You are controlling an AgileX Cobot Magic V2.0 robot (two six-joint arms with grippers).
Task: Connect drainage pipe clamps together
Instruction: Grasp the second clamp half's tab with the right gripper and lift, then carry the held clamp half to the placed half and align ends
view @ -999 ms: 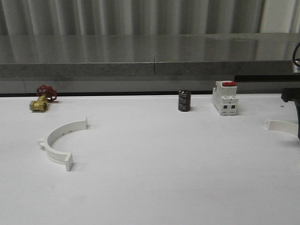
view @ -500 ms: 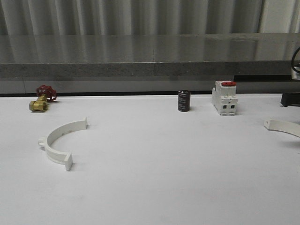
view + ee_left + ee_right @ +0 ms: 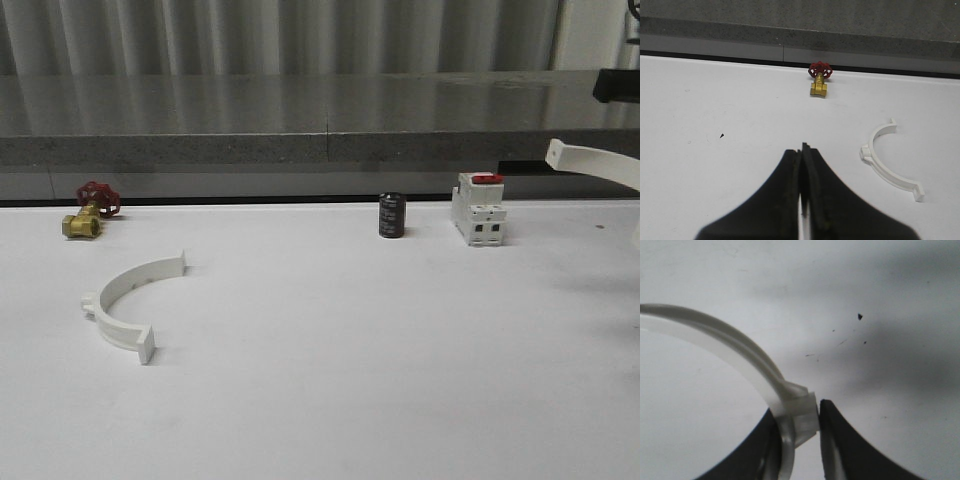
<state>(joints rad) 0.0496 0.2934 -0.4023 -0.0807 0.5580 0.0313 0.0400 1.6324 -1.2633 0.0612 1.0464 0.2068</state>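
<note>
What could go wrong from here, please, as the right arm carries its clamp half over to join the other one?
The right gripper pinches its clamp half only at a small tab near mid-arc, so the long band could twist or slip out while raised above the table.

The other clamp half lies loose on the far left with the left gripper shut and away from it, so pushing the halves together may just slide it.

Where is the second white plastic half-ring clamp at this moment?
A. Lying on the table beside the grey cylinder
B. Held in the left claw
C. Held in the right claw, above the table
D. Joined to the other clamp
C: the right claw grips the white plastic half-ring clamp, lifted off the white table.
</note>
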